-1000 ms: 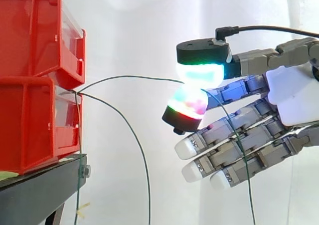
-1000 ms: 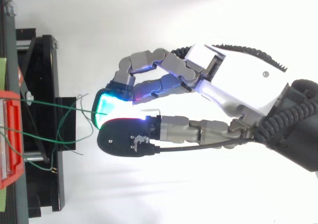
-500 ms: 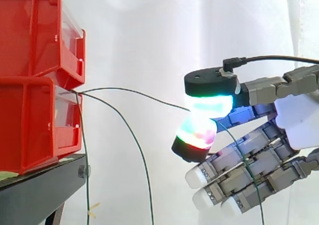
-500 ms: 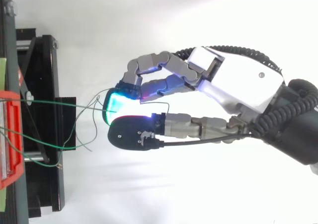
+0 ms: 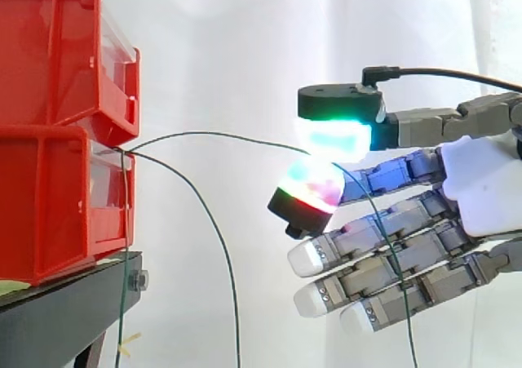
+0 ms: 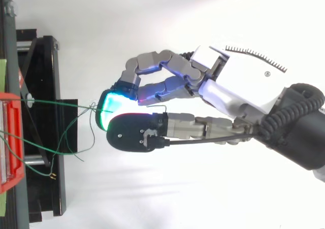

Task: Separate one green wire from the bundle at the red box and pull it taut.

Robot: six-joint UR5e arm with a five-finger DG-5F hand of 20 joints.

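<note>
Stacked bins point(image 5: 65, 131) sit left on a stand point(image 5: 57, 319); a wire point(image 5: 212, 134) spans from them rightward to the robot hand point(image 5: 481, 188)

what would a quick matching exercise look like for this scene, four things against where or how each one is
Things:
1. red bins
2. black stand
3. green wire
4. hand

Place or state:
a. pinching the wire
b. stacked at the side view's left
c. beneath the bins
d. arcing from the bins to the hand

Pairs: 1-b, 2-c, 3-d, 4-a
</note>
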